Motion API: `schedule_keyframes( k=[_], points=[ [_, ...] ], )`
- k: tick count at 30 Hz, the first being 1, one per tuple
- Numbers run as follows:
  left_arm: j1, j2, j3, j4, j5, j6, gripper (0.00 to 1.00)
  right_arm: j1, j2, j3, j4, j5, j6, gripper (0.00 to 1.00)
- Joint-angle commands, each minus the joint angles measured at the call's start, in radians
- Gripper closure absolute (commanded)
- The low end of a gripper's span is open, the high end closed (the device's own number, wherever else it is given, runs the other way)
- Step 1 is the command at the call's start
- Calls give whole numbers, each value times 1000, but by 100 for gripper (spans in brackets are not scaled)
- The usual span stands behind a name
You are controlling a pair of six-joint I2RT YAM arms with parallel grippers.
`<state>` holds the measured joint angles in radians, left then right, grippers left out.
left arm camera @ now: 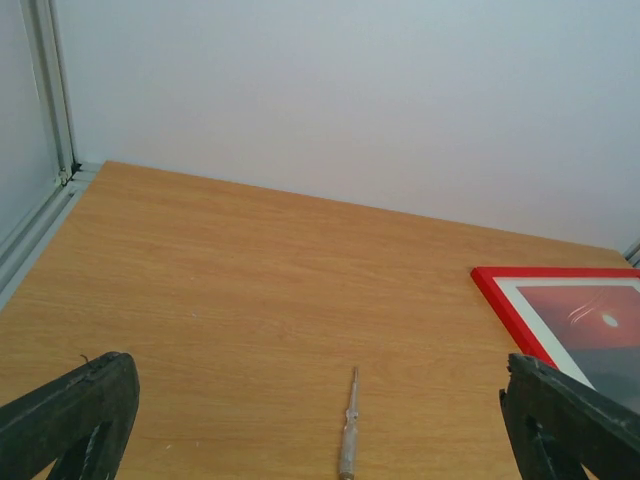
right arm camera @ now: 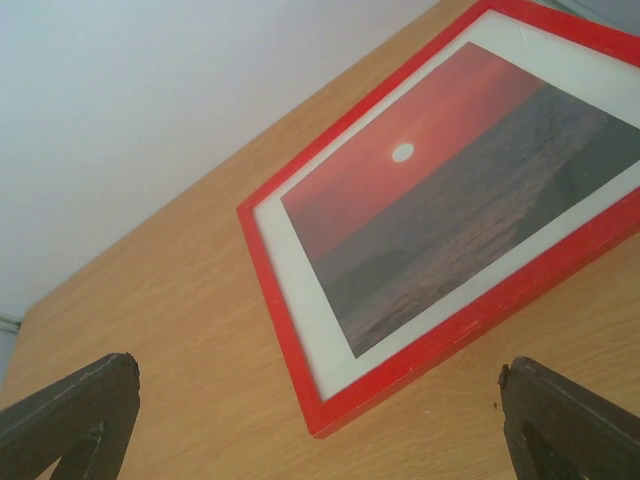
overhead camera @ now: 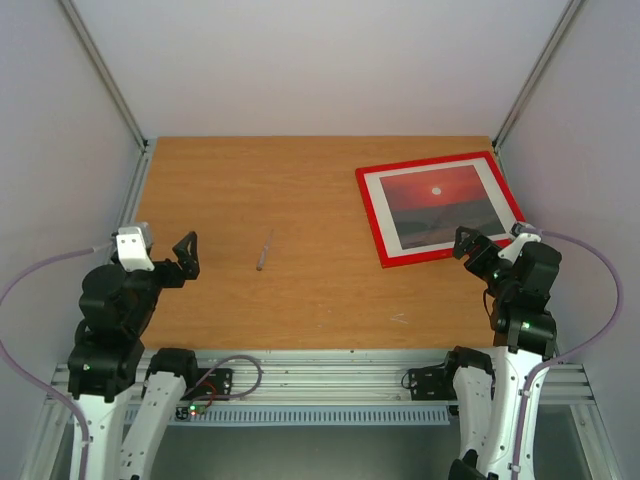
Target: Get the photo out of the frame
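1. Position of the work piece. The frame (overhead camera: 371, 218) lies flat and face up on the far right part of the table (overhead camera: 300, 300), close to the right wall. The photo (overhead camera: 440, 202) sits inside it, surrounded by a white mat (right arm camera: 300, 290).

2. Orientation. The long axis of the frame runs roughly left to right across the table. It is turned a little, so the right end sits farther from my bases than the left end. The photo reads upright from my side: red sky and white sun toward the far edge, dark landscape toward the near edge.

3. Right gripper (overhead camera: 475, 245). The jaws stand fully apart and hold nothing. From above it sits at the near right corner of the frame. Its own camera shows the near left corner of the frame pointing down between the two fingers, with both fingers apart from the red border.

4. Left gripper (overhead camera: 185, 255). The jaws stand fully apart and hold nothing. It hangs over the left part of the table, well apart from the frame.

5. Surroundings. A thin grey tool (overhead camera: 264, 250) lies on the table between my two grippers, nearer the left one, with its length running roughly near to far. It is well apart from the frame.
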<state>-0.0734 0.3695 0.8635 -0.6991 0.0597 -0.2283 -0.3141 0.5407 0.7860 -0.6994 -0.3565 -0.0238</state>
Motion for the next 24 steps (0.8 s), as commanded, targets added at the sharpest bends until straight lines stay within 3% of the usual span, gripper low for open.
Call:
schedule_keyframes(
  k=[1,13,24],
  points=[
    [-1,28,-1,32,11,-3,1,4,13,4,-23,35,-12,2],
    [-1,54,1,30,31,-8,1,4,37,-2,-54,65,-10,2],
    [-12,72,-3,37,52,-13,1,4,333,12,-58,134,64,1]
  ],
)
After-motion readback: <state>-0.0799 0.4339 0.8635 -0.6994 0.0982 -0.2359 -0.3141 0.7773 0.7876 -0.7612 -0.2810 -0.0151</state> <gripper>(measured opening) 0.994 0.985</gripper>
